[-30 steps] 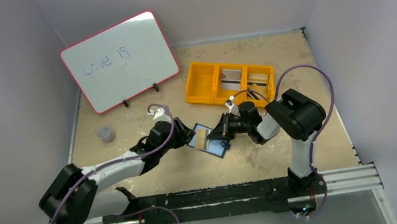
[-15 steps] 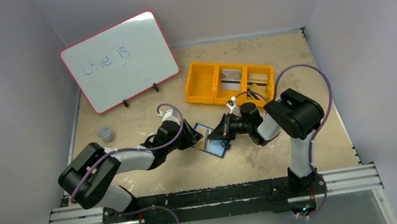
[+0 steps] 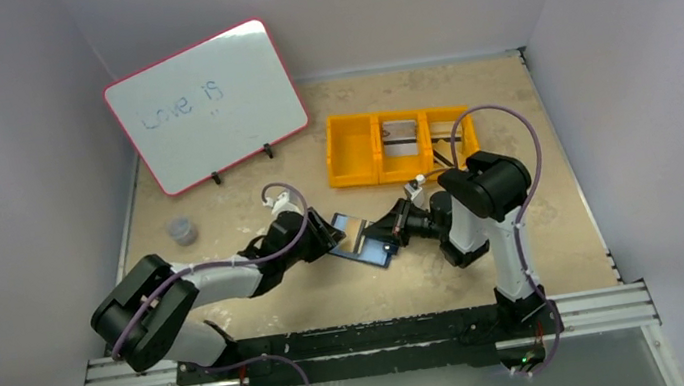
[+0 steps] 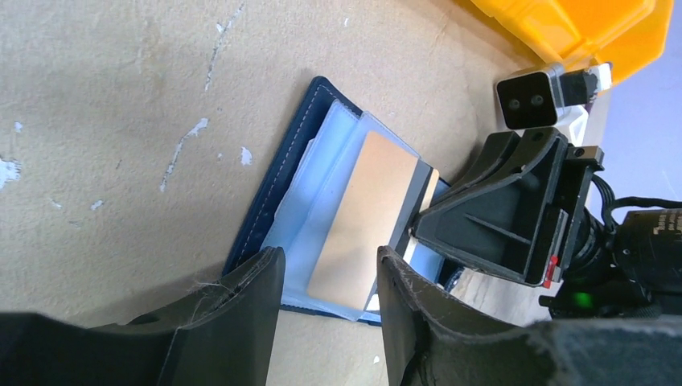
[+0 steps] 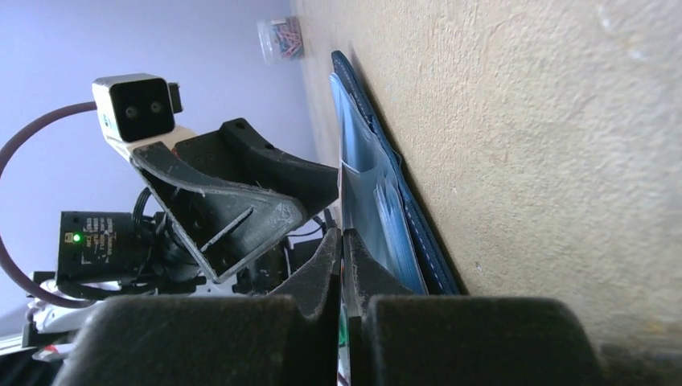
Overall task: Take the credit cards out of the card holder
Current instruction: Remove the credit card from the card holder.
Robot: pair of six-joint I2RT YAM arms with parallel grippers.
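Top view: the holder (image 3: 366,250) lies open on the table (image 3: 332,295), near the orange tray (image 3: 352,151), between the left gripper (image 3: 329,234) and the right gripper (image 3: 391,233). Left wrist view: the left fingers (image 4: 241,297) stand apart, straddling the holder's near edge. A card (image 4: 358,221) lies on the pale pockets, its dark-striped end at the right gripper's tip. Right wrist view: the right fingers (image 5: 322,265) are pressed together, clamped on the card's thin edge. The holder lies flat on the table, with the left gripper opposite and a small jar (image 5: 281,38) beyond.
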